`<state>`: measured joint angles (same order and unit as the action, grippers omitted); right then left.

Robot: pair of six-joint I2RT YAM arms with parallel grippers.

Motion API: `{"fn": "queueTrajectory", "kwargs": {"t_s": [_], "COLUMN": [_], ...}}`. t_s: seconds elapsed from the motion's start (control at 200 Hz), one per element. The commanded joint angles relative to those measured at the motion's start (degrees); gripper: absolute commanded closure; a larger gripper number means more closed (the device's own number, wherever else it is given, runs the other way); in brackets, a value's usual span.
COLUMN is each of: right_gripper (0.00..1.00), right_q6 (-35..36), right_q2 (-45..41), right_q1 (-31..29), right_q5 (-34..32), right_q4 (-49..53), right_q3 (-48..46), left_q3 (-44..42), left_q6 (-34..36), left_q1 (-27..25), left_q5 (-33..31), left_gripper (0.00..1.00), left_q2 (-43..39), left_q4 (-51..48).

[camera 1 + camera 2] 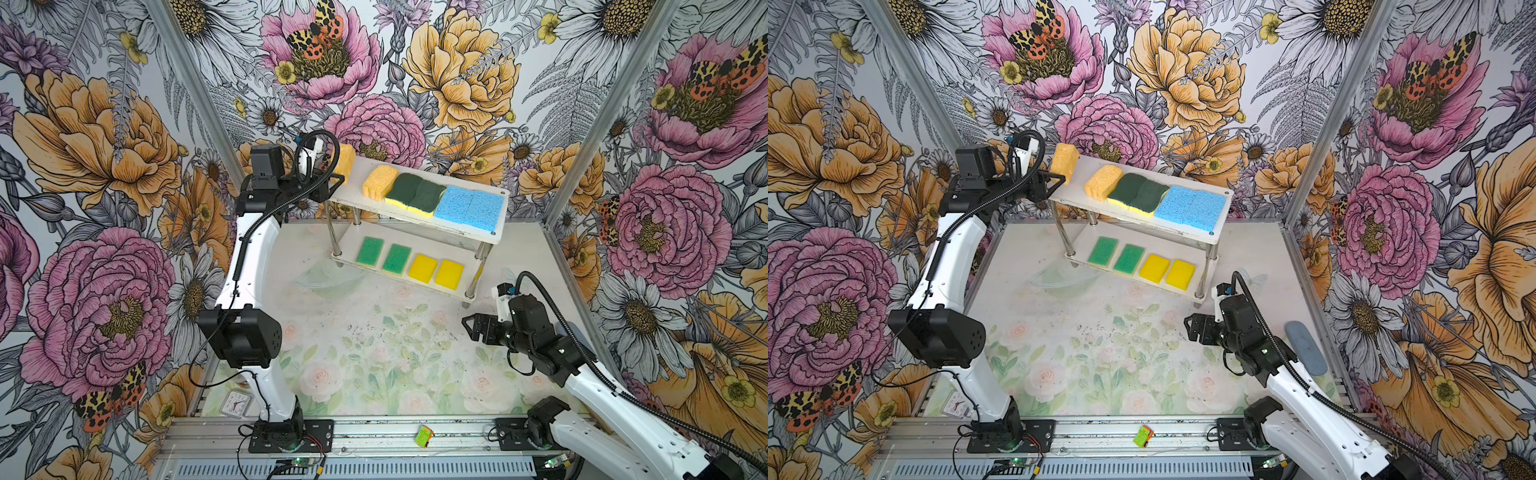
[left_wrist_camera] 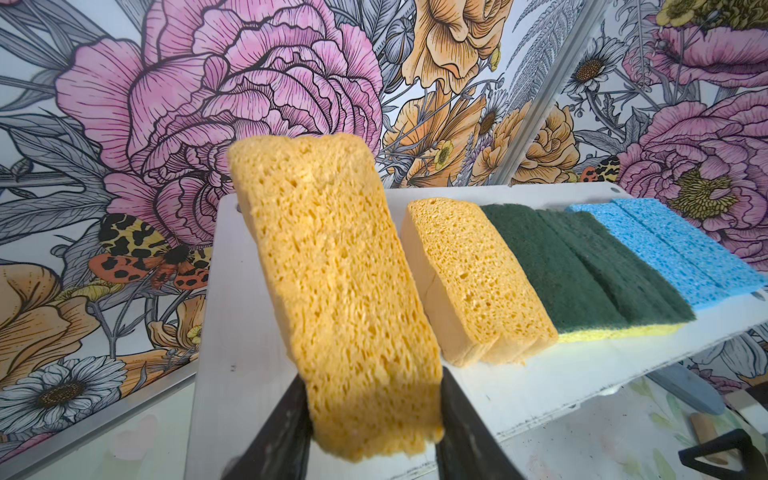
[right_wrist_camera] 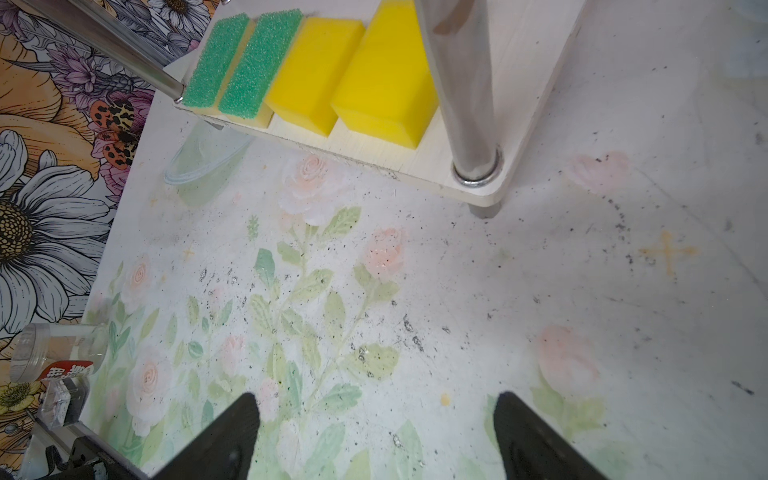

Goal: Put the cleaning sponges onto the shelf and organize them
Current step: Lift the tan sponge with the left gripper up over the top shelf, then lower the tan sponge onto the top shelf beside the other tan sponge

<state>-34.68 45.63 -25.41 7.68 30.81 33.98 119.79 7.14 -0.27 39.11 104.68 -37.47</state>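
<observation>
The white two-tier shelf (image 1: 353, 196) (image 1: 1070, 193) stands at the back of the table. My left gripper (image 1: 334, 178) (image 2: 374, 382) is shut on an orange porous sponge (image 1: 345, 160) (image 1: 1064, 160) (image 2: 332, 270), held tilted above the left end of the top board (image 2: 232, 311). On that board lie another orange sponge (image 1: 379, 181), two dark-green wavy sponges (image 1: 415, 193) and two light blue sponges (image 1: 471, 206). The lower board (image 3: 523, 83) carries two green-topped sponges (image 1: 382, 254) and two plain yellow sponges (image 1: 436, 271). My right gripper (image 1: 467, 326) (image 3: 376, 407) hangs open over the table, near the shelf's front right post.
A bowl-like shape is printed on the table covering by the shelf's front left corner. A small clock (image 1: 235, 404) lies by the left arm's base. A green and orange toy (image 1: 424, 436) rests on the front rail. A grey-blue oblong thing (image 1: 1305, 347) lies at the table's right edge.
</observation>
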Motion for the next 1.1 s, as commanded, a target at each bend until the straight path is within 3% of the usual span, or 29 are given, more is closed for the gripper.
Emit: {"fn": "queueTrajectory", "kwargs": {"t_s": [0.0, 0.205, 0.375, 0.721, 0.841, 1.096], "right_gripper": [0.09, 0.09, 0.09, 0.09, 0.09, 0.09], "right_q6": [-0.4, -0.5, -0.5, -0.6, -0.6, -0.6], "right_q2": [-0.9, -1.2, -1.4, -1.8, -1.8, -1.8], "right_q1": [0.2, 0.2, 0.2, 0.2, 0.2, 0.2], "right_q5": [-1.3, -1.1, -1.2, -1.2, -1.3, -1.2], "right_q4": [0.1, 0.1, 0.1, 0.2, 0.2, 0.3], "right_q3": [-0.6, -0.7, -1.0, -1.3, -1.3, -1.2], "left_q3": [1.8, 3.7, 3.9, 3.7, 3.5, 3.6], "left_q6": [2.3, 3.6, 5.5, 5.1, 6.2, 6.9], "left_q1": [-0.7, -2.2, -4.5, -5.6, -6.1, -6.6], "left_q5": [0.9, -0.3, -6.1, -11.9, -14.8, -13.5], "left_gripper": [0.55, 0.55, 0.55, 0.56, 0.51, 0.45], "left_q2": [-1.0, 2.6, 3.3, 3.9, 3.8, 4.0], "left_q4": [0.0, -3.1, -4.6, -5.4, -6.2, -6.2]}}
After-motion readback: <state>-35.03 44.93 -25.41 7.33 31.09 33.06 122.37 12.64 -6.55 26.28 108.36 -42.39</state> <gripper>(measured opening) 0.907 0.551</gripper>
